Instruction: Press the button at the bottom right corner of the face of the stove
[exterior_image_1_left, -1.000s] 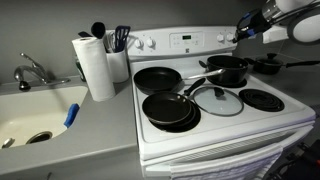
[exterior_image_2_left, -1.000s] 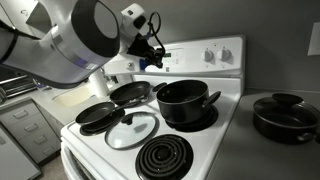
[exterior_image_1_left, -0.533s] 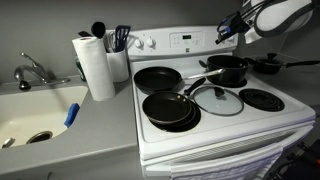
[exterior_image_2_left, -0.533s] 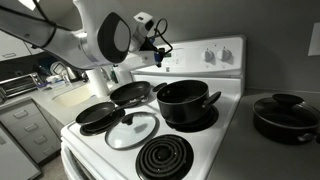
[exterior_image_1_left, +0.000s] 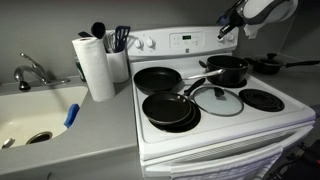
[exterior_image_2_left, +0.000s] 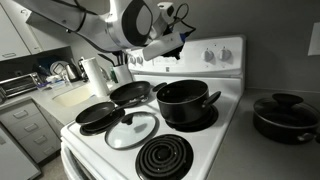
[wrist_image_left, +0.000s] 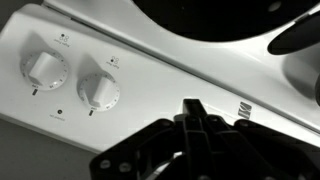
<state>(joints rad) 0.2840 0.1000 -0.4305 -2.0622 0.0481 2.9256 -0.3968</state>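
The stove (exterior_image_1_left: 215, 135) is white with black coil burners and shows in both exterior views (exterior_image_2_left: 95, 150). The face of the stove (exterior_image_1_left: 170, 42) stands upright at the back with knobs at both ends and a dark display in the middle; it also shows in the exterior view (exterior_image_2_left: 195, 60). My gripper (exterior_image_1_left: 227, 29) hovers just in front of the panel's end, above the pot, also in the exterior view (exterior_image_2_left: 172, 40). In the wrist view the gripper (wrist_image_left: 192, 106) is shut and empty, close to the panel, beside two round knobs (wrist_image_left: 98, 90) and a small dark dot (wrist_image_left: 59, 113).
Two black frying pans (exterior_image_1_left: 168, 108), a glass lid (exterior_image_1_left: 218, 100) and a black pot (exterior_image_1_left: 228, 68) sit on the burners. A paper towel roll (exterior_image_1_left: 96, 66), a utensil holder (exterior_image_1_left: 118, 55) and a sink (exterior_image_1_left: 35, 115) are beside the stove. Another pot (exterior_image_2_left: 285, 115) stands on the counter.
The arm has moved along the back of the stove and risen a little, bringing the shut gripper closer to the knob end of the panel.
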